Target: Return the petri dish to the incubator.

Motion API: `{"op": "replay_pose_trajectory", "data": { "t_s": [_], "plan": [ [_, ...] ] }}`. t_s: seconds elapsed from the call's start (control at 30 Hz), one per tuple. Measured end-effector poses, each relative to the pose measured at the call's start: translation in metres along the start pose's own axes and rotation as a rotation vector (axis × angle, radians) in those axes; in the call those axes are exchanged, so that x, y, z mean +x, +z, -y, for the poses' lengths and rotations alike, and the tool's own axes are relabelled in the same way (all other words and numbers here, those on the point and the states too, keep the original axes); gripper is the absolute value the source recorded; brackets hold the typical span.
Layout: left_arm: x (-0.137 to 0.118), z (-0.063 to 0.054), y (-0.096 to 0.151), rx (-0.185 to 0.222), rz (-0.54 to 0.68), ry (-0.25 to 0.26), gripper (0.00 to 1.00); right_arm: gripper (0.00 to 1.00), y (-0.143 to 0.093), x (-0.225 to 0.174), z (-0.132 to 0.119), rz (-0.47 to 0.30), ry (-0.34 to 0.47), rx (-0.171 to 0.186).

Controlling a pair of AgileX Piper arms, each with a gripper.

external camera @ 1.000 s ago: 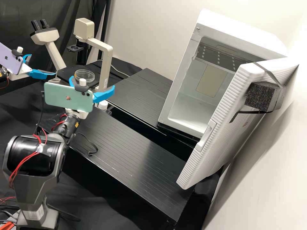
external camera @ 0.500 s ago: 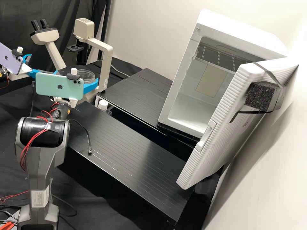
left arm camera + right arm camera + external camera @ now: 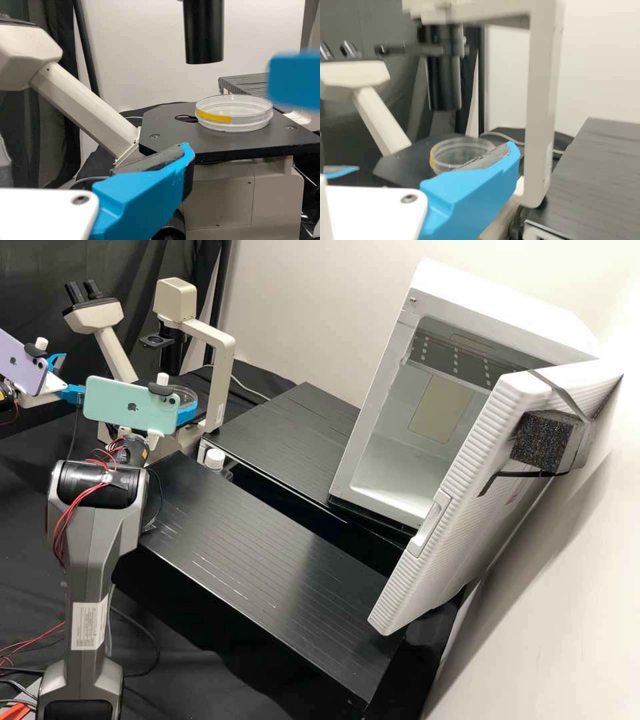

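- Two grippers: the fingers of the left gripper (image 3: 77,377) are spread apart, with nothing between them.
- The right gripper (image 3: 187,402) is by the dish; its two blue fingers look apart, though the phone hides part of them in the high view.
- One petri dish (image 3: 235,112), round and clear with one yellow strip, sits flat on the microscope stage (image 3: 165,122), in front of the left gripper and near the right one.
- One microscope (image 3: 220,373) with two eyepieces (image 3: 81,291) stands by both grippers.
- One incubator (image 3: 400,467), its one door (image 3: 467,460) wide open, is well apart from both grippers.
- Two phones, one purple (image 3: 23,363), one green (image 3: 127,407), ride behind the grippers, one on each.
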State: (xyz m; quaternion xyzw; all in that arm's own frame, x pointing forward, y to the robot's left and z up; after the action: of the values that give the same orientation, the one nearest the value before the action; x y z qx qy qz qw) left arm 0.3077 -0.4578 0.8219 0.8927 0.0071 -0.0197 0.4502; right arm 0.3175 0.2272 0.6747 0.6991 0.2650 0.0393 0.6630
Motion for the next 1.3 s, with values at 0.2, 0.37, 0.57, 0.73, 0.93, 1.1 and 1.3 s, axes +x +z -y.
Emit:
{"op": "replay_pose_trajectory", "data": {
  "t_s": [0.2, 0.37, 0.57, 0.73, 0.93, 1.1, 1.3],
  "plan": [
    [0.000, 0.000, 0.000, 0.000, 0.000, 0.000, 1.00, 1.00, 0.012, 0.018, 0.014, 0.046, -0.024, -0.027],
    [0.000, 0.000, 0.000, 0.000, 0.000, 0.000, 1.00, 1.00, 0.014, 0.028, 0.017, 0.054, -0.022, -0.029],
    [0.000, 0.000, 0.000, 0.000, 0.000, 0.000, 1.00, 1.00, 0.010, 0.038, 0.015, 0.035, -0.001, -0.023],
    [0.000, 0.000, 0.000, 0.000, 0.000, 0.000, 1.00, 1.00, 0.014, 0.047, 0.017, 0.058, 0.021, 0.001],
    [0.000, 0.000, 0.000, 0.000, 0.000, 0.000, 1.00, 1.00, 0.015, 0.058, 0.015, 0.073, 0.059, -0.002],
    [0.000, 0.000, 0.000, 0.000, 0.000, 0.000, 1.00, 1.00, 0.011, 0.069, 0.010, 0.074, 0.059, -0.021],
    [0.000, 0.000, 0.000, 0.000, 0.000, 0.000, 1.00, 1.00, 0.004, 0.077, 0.004, 0.091, 0.046, -0.049]
  ]
}}
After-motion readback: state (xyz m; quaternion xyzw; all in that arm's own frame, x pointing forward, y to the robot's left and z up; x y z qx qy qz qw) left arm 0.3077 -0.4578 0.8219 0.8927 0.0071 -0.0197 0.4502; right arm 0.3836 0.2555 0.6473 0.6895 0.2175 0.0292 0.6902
